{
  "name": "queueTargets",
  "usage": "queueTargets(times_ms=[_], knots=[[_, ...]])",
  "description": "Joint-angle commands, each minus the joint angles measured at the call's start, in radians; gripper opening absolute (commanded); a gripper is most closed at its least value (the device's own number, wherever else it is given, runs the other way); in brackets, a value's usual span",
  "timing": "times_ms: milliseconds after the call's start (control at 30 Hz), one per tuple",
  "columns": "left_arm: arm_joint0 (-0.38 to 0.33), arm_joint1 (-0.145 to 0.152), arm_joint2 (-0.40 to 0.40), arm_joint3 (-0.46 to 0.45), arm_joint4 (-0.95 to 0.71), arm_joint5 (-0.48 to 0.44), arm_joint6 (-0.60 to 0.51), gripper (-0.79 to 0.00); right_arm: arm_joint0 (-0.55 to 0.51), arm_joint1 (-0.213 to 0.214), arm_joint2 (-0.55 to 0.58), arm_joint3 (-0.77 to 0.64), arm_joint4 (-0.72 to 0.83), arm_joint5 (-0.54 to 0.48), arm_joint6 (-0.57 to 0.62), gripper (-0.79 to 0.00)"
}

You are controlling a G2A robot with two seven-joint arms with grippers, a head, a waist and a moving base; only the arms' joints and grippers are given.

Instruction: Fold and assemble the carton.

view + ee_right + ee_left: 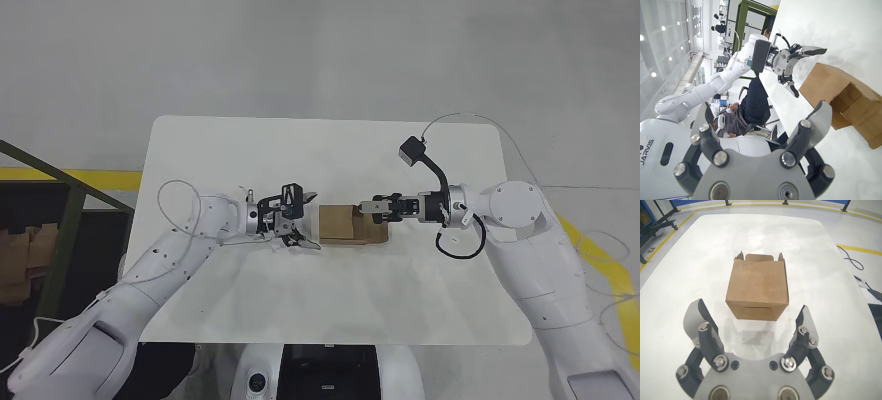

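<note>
Carton (350,224) lies on its side mid-table (220,160), between my two grippers. Left gripper (752,311): fingers spread wide, holding nothing, just short of the carton's closed end and not touching it. I see the tuck slot on that face. Right gripper (764,106): fingers also spread, empty, at the opposite end, where the flaps stand open and the inside shows. One right finger overlaps a flap edge in its wrist view; I cannot tell whether it touches

White table (330,300); brown carton (345,222) resting near centre.
</note>
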Motion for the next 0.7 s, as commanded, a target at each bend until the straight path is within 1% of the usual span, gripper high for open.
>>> queueTargets(times_ms=[0,167,533,567,600,667], knots=[[-0.012,-0.007,0.02,0.019,0.013,-0.018,0.022,0.0,0.0,0.0,0.0,0.0,0.0,0.0,0.0,0.0],[-0.033,-0.03,0.059,0.068,0.011,-0.017,0.061,0.0,0.0,0.0,0.0,0.0,0.0,0.0,0.0,0.0],[-0.084,-0.074,0.108,0.165,-0.01,-0.008,0.088,0.0,0.0,0.0,0.0,0.0,0.0,0.0,0.0,0.0],[-0.088,-0.077,0.11,0.171,-0.01,-0.007,0.092,0.0,-0.006,0.0,-0.003,-0.003,-0.001,0.002,-0.009,-0.111],[-0.09,-0.079,0.113,0.177,-0.009,-0.008,0.096,0.0,-0.012,0.0,-0.009,-0.007,-0.007,0.008,-0.011,-0.406],[-0.095,-0.083,0.117,0.188,-0.006,-0.008,0.103,0.0,-0.013,0.002,-0.016,-0.004,-0.021,0.026,-0.001,-0.625]])
